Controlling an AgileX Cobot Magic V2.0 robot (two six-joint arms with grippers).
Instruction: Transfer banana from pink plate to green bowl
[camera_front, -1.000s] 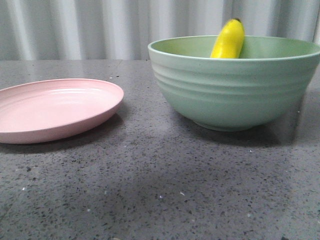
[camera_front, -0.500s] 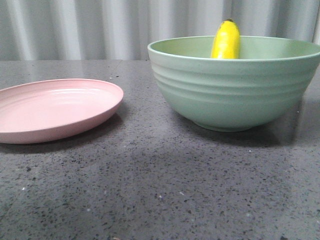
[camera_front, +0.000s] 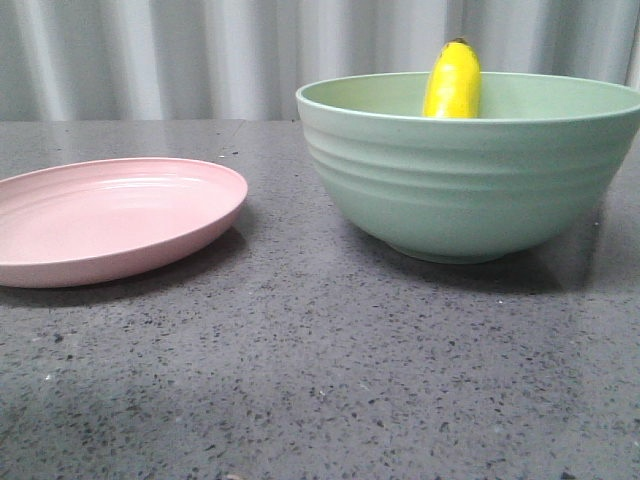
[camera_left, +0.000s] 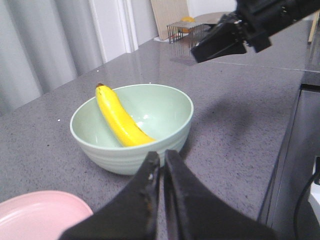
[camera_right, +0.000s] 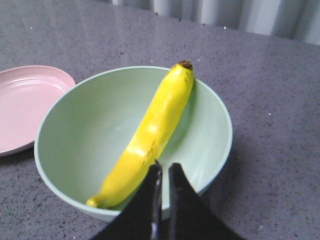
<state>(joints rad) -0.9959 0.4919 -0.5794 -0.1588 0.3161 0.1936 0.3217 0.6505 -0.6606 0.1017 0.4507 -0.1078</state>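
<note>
The yellow banana (camera_front: 453, 80) lies inside the green bowl (camera_front: 460, 190), leaning on its far wall with the dark tip above the rim. The pink plate (camera_front: 110, 215) sits empty to the left of the bowl. In the left wrist view my left gripper (camera_left: 161, 156) is shut and empty, back from the bowl (camera_left: 125, 150) and banana (camera_left: 120, 117), with the plate (camera_left: 35, 215) nearby. In the right wrist view my right gripper (camera_right: 164, 167) is shut and empty above the bowl (camera_right: 65, 135) and banana (camera_right: 155, 130). The right arm also shows in the left wrist view (camera_left: 220, 42).
The grey speckled table (camera_front: 320, 370) carries both dishes. A grey curtain (camera_front: 150, 60) hangs behind. In the left wrist view the table's edge (camera_left: 292, 125) runs beside a cable (camera_left: 302, 195), and a wire rack (camera_left: 182, 30) stands far off.
The banana's tip has swung a little to the left in the bowl and come to rest. A shadow on the near table has faded.
</note>
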